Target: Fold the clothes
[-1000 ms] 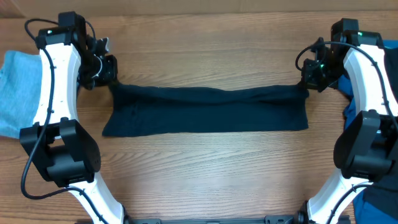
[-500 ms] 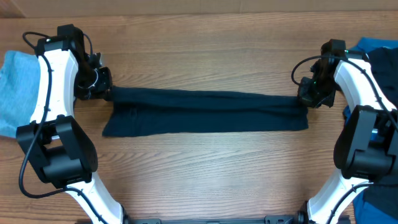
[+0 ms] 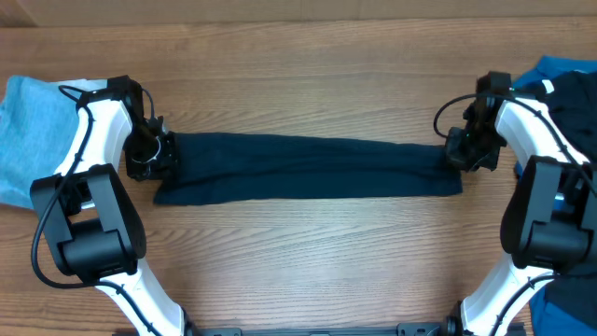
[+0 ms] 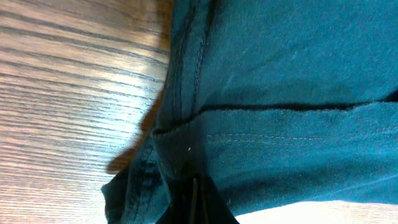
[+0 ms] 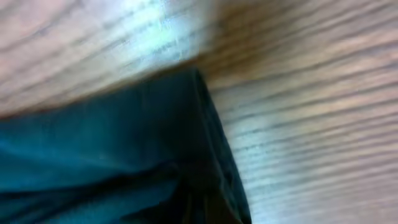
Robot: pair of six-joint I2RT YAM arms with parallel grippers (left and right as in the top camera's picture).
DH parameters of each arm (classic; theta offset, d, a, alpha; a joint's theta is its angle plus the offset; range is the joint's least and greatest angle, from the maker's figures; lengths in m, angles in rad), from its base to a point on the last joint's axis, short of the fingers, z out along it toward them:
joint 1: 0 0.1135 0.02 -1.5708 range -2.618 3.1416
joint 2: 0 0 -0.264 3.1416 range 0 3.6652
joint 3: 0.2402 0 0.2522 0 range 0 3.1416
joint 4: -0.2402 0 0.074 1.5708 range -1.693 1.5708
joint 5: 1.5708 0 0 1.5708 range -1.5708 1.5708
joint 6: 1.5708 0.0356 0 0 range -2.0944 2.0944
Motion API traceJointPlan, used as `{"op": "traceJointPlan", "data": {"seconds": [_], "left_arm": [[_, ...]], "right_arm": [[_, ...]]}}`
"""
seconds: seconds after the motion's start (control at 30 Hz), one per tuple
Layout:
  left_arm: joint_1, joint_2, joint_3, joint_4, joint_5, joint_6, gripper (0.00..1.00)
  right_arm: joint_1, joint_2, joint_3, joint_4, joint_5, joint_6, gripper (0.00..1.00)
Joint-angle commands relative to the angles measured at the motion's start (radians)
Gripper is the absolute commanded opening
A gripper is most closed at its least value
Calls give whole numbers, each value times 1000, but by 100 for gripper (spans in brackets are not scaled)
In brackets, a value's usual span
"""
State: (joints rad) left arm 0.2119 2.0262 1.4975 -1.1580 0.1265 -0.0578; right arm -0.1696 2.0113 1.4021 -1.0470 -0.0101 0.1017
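Left gripper (image 3: 157, 161), right gripper (image 3: 459, 155): clamped shut on far corners of dark navy garment (image 3: 308, 170). Far hem is drawn toward near edge of tabletop (image 3: 308, 271) since second ago; lengthwise fold is judged nearly laid.

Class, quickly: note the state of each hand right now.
Left hand: closed on the dark navy garment, left end.
Right hand: closed on its right end.
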Motion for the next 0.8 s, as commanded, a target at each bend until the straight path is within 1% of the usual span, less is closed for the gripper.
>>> {"op": "traceJointPlan", "data": {"seconds": [0.0, 0.17, 0.27, 0.33, 0.4, 0.43, 0.47, 0.5, 0.53, 0.57, 0.63, 0.7, 0.77], "left_arm": [[3, -18, -10, -3, -6, -22, 4], [3, -18, -20, -7, -7, -22, 4], [1, -18, -57, 12, -10, -53, 4], [1, -18, -78, 16, -61, -56, 4], [1, -18, -82, 8, -59, -55, 6], [1, -18, -82, 5, -58, -56, 16], [1, -18, -81, 3, -55, -55, 34], [3, -18, -63, -9, -44, -55, 34], [4, -18, -28, -25, -31, -55, 38], [3, -18, 32, -48, -22, -61, 43], [2, -18, 150, -93, -21, -79, 46], [-12, -18, 308, -170, -21, -81, 48], [-40, -18, 410, -225, -21, -81, 50]], "right_arm": [[0, -19, -39, 26, 17, 5, 4], [0, -19, -51, 47, 17, 8, 4], [0, -14, -61, 39, 17, 13, 4], [0, -14, -61, 33, 18, 24, 4], [0, -14, -61, 32, 23, 26, 4], [-1, -14, -60, 32, 40, 40, 9], [-2, -14, -60, 23, 67, 68, 22], [-2, -15, -53, 7, 67, 68, 26], [-2, -15, -34, -6, 69, 75, 33], [-2, -16, 3, -26, 69, 75, 39], [-2, -16, 101, -87, 69, 75, 51], [-2, -16, 213, -155, 69, 75, 57], [2, -16, 311, -207, 40, 74, 59]]}}
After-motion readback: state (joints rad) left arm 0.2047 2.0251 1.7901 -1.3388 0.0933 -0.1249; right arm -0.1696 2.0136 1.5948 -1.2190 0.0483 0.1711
